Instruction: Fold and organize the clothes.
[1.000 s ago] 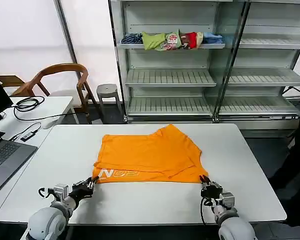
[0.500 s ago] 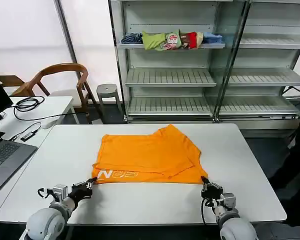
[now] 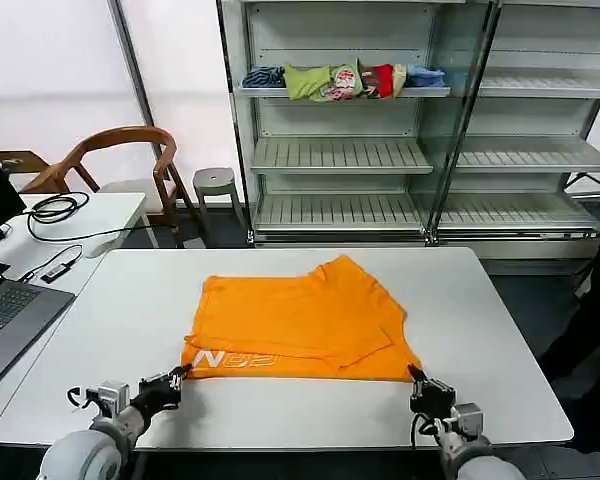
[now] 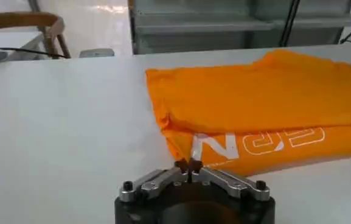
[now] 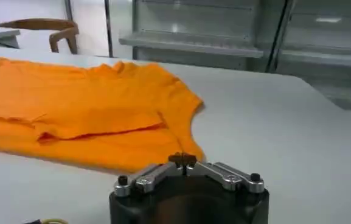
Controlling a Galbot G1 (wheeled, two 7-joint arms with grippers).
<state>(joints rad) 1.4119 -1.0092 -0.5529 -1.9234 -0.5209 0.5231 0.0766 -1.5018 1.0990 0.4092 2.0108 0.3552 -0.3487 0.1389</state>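
Gripping the near corners of the orange T-shirt (image 3: 300, 322), the left gripper (image 3: 179, 375) and right gripper (image 3: 416, 375) are each pinched closed on the hem. The shirt lies partly folded mid-table (image 3: 520, 330), lettering toward the robot. Further folds and final placement appear outstanding.

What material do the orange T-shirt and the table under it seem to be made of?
Orange T-shirt: soft knit cloth, probably cotton, matte; it lies in limp folds with creases, and the pale lettering looks printed on. Table: a hard, smooth white top, perhaps laminate; it shows a faint sheen and no grain. Both guesses rest on look alone.
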